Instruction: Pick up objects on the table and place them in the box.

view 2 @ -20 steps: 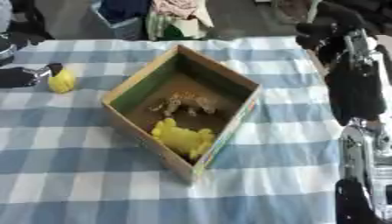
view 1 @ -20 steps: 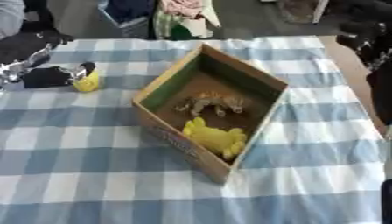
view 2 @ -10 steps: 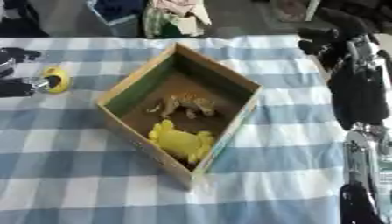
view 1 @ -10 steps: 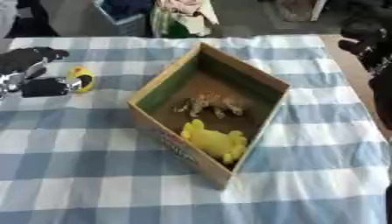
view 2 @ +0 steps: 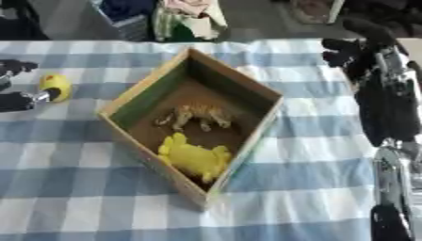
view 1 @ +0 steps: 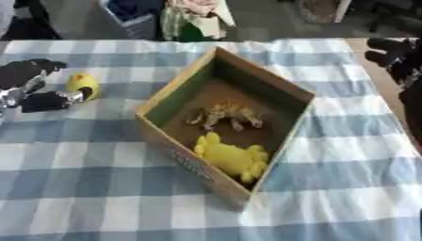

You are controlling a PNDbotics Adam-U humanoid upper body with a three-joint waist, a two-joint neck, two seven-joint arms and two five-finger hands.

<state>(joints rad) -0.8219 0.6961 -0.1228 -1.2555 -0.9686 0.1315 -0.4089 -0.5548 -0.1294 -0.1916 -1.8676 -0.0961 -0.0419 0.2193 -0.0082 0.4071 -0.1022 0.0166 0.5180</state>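
Note:
A cardboard box (view 1: 284,87) stands open in the middle of the checked cloth. Inside it lie a tan big-cat figure (view 1: 227,115) and a yellow soft toy (view 1: 232,157). A small yellow toy with a dark spot (view 1: 82,84) rests on the cloth left of the box. My left hand (view 1: 29,89) is beside it at the left edge, open, fingers spread; one lower fingertip (view 1: 81,95) touches the toy while the upper fingers stay apart from it. My right hand (view 2: 354,52) hangs open over the table's far right edge, holding nothing.
The blue-and-white checked table (view 1: 99,197) runs to a bare wooden strip at the far right (view 1: 362,47). Bags and cloth bundles (view 1: 194,19) sit on the floor beyond the far edge. My right forearm (view 2: 387,117) runs down the right side.
My left hand has come down by the small yellow toy, staying open. The box, its contents and the right hand have not moved; the view shifted slightly.

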